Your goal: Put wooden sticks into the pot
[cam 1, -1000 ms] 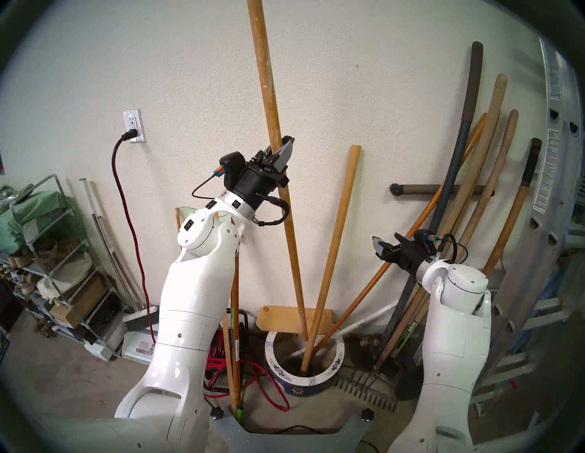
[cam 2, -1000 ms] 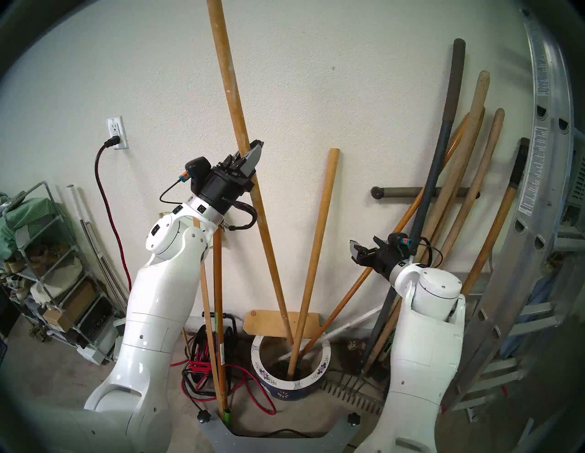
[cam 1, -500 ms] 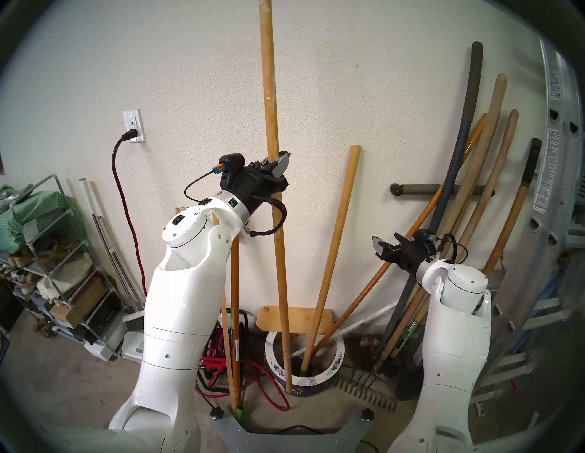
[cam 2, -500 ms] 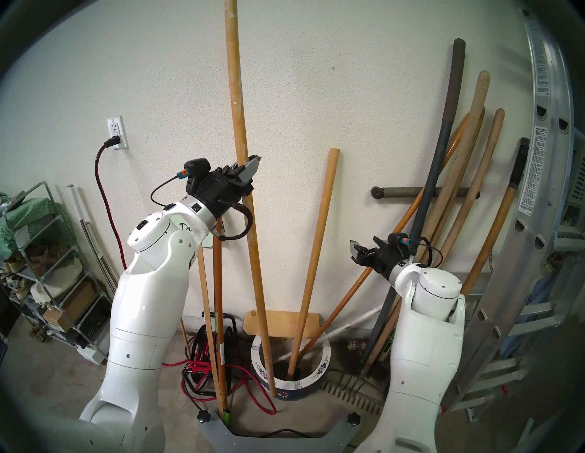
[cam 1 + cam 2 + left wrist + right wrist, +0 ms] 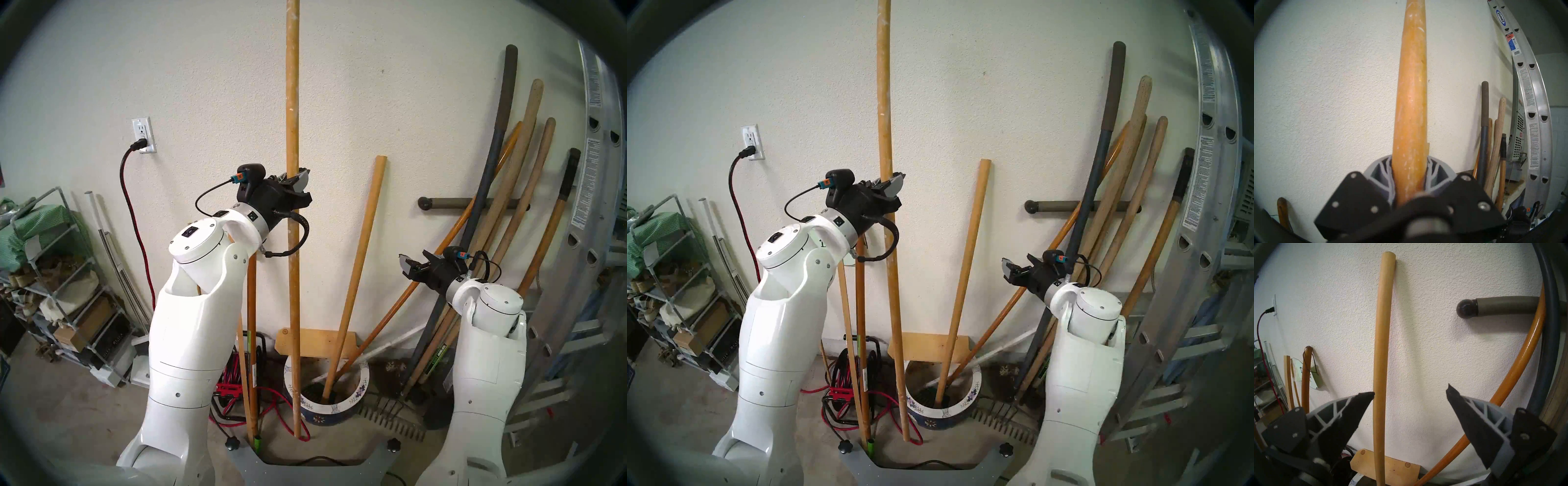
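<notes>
1. The left gripper (image 5: 296,177) was clamped on the paint-flecked stick (image 5: 292,101), its grey fingers (image 5: 1380,171) squeezing the shaft from both sides.
2. That stick stood nearly upright, its lower end hanging in front of the pot (image 5: 353,402), by the near left rim and outside the mouth.
3. The plain stick (image 5: 359,258) sat in the pot, leaning against the wall.
4. The right gripper (image 5: 1410,394) had its fingers (image 5: 1473,428) spread apart, holding nothing; the plain stick showed between them, beyond the tips.
</notes>
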`<state>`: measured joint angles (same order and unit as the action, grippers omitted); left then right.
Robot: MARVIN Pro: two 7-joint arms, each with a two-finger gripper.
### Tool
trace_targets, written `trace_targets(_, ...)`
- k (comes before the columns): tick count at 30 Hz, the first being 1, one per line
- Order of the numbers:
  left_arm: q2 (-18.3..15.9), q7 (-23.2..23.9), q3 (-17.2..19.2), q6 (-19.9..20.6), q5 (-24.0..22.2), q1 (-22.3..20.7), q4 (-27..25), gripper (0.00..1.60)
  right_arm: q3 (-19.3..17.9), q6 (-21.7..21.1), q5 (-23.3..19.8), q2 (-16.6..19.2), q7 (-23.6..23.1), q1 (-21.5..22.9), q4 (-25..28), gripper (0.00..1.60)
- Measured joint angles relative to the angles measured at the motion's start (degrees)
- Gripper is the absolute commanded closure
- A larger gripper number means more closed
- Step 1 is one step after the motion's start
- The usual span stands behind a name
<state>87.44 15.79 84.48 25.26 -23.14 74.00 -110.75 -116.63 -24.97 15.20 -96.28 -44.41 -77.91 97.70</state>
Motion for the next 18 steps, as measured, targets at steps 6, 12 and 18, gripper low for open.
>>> trace_targets(6,-0.6,0.2,-0.6,-0.8,1.3,-0.1,-0.3,1.6,0.0,0.0,0.0,0.0,0.0,0.0,0.0,0.0)
trace_targets(12,-1.3,0.7,-1.4,-2.7,3.1,-0.1,-0.1,1.6,0.0,0.0,0.1,0.0,0.0,0.0,0.0,0.0)
trace_targets(18,-1.1,1.0,-1.9,-6.3,4.4,-0.1,1.2,1.6,0.0,0.0,0.1,0.0,-0.1,0.0,0.0,0.0)
